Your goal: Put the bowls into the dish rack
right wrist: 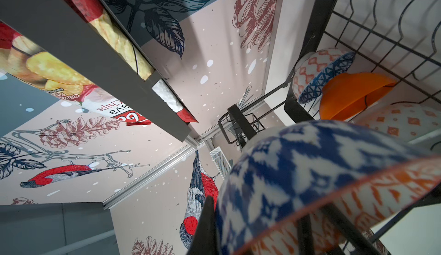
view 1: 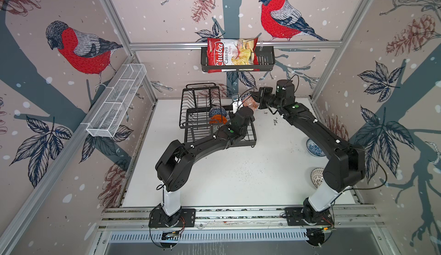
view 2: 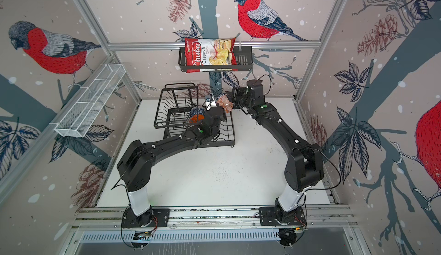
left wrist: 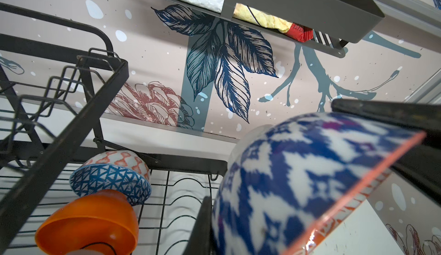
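Note:
A bowl [view 1: 249,102] with a blue-and-white outside [left wrist: 310,175] and an orange-red patterned inside hangs tilted over the right end of the black dish rack [view 1: 191,113]. Both grippers are shut on its rim: my left gripper [view 1: 236,107] from the near side and my right gripper [view 1: 257,101] from the right. In each wrist view one black finger [right wrist: 205,225] presses on the bowl's outer wall [right wrist: 298,170]. In the rack's lower tray an orange bowl [left wrist: 90,220] leans against a blue geometric bowl [left wrist: 112,182]. A blue-flowered bowl [view 1: 313,147] and a lattice bowl [view 1: 317,177] sit on the table.
A black shelf basket with a chips bag [view 1: 232,53] hangs on the back wall above the rack. A long white mesh basket [view 1: 117,101] is fixed to the left wall. My right arm partly covers the two table bowls. The white tabletop [view 1: 238,177] lies between the arm bases.

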